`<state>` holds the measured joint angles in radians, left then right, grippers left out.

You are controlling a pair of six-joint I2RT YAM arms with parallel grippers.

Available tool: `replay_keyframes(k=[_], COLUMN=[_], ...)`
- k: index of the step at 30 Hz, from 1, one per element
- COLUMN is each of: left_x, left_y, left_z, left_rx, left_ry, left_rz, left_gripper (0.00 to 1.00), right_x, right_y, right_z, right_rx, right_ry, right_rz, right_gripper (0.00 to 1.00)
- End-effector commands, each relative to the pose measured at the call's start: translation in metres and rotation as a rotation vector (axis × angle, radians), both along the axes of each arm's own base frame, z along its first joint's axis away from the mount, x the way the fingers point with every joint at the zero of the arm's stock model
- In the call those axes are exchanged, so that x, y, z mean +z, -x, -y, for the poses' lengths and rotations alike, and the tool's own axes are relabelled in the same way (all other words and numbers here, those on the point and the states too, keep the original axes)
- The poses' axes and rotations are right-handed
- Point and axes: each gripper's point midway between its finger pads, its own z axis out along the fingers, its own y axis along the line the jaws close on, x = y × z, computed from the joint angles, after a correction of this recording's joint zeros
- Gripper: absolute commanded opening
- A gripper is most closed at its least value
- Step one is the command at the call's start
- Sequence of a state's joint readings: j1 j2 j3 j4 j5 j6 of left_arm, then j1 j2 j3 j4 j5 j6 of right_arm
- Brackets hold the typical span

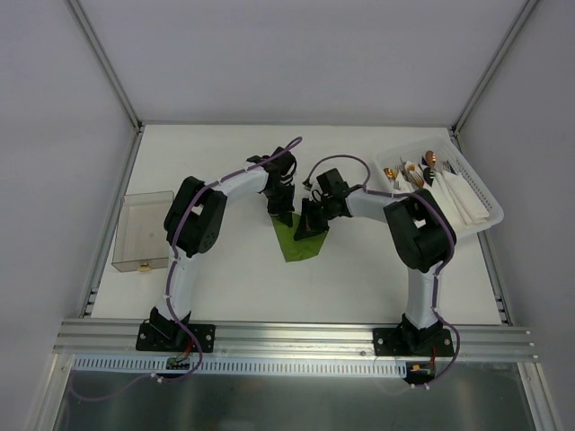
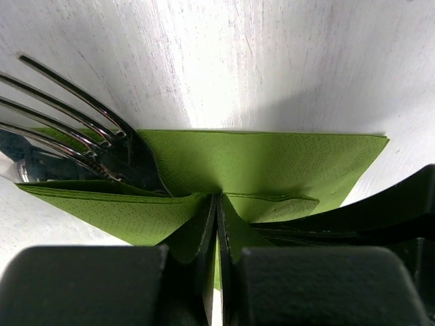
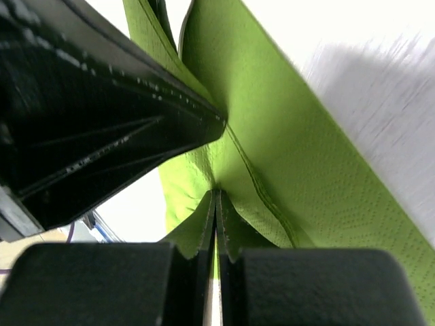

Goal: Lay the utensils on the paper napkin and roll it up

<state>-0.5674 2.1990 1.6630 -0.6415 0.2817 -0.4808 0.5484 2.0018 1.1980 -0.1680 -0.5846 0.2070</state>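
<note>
Napkin (image 1: 296, 244) sits mid-table between the two arms. It is thin olive-green paper, matte with a fine dotted emboss, folded over itself, and from above it reads as a pointed wedge. Table (image 1: 359, 278) is flat white and looks faintly scratched in the close views.

Left gripper (image 2: 217, 204) has black matte fingers pressed together, clamped on a raised pleat of the napkin. We see the paper pucker up into the seam between the tips.

Right gripper (image 3: 216, 197) is the same: fingers together, pinching another ridge of the green paper. A creased fold line runs away from the tips.

The two grippers sit just beside each other over the napkin. Each wrist view catches the other's black angular finger close by.

Fork (image 2: 102, 146) is shiny silver metal with four slim curved tines. It lies at the napkin's left end in the left wrist view. The tines stick out past the paper edge over the table, and the neck goes in between green layers. The handle is hidden by paper. We can't tell whether other utensils are inside the fold.

Far right is a white plastic basket (image 1: 476, 180) with slatted walls. It holds folded white napkins (image 1: 458, 199) and copper-tipped cutlery (image 1: 429, 163).

Far left is a box (image 1: 144, 232) of smoky see-through plastic, rectangular, well apart from the napkin.
</note>
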Motion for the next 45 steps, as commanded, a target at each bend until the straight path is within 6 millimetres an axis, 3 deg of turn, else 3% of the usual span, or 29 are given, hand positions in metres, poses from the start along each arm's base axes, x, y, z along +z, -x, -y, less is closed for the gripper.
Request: replay_keyframes(k=[1, 8, 17, 30, 36, 41, 45], left_x=[-0.033, -0.034, -0.035, -0.038, -0.037, -0.036, -0.036], left_y=[0.010, 0.010, 0.012, 0.013, 0.013, 0.013, 0.014], left_z=[-0.022, -0.022, -0.023, -0.023, -0.023, -0.023, -0.025], left_rx=[0.020, 0.021, 0.025, 0.028, 0.030, 0.028, 0.034], left_ry=[-0.103, -0.103, -0.107, -0.108, -0.105, -0.104, -0.105], left_rz=[-0.068, -0.072, -0.077, -0.082, -0.084, -0.079, -0.083], left_gripper=[0.00, 0.00, 0.00, 0.00, 0.00, 0.00, 0.00], right_x=[-0.003, 0.002, -0.003, 0.020, 0.034, 0.028, 0.036], right_y=[0.037, 0.054, 0.073, 0.091, 0.084, 0.080, 0.072], right_z=[0.014, 0.009, 0.018, 0.016, 0.008, 0.005, 0.006], right_rx=[0.064, 0.122, 0.154, 0.234, 0.226, 0.211, 0.197], right_ry=[0.078, 0.082, 0.118, 0.081, 0.039, 0.037, 0.013], right_rz=[-0.076, -0.076, -0.111, -0.039, 0.014, -0.006, 0.005], right_gripper=[0.00, 0.00, 0.00, 0.00, 0.00, 0.00, 0.00])
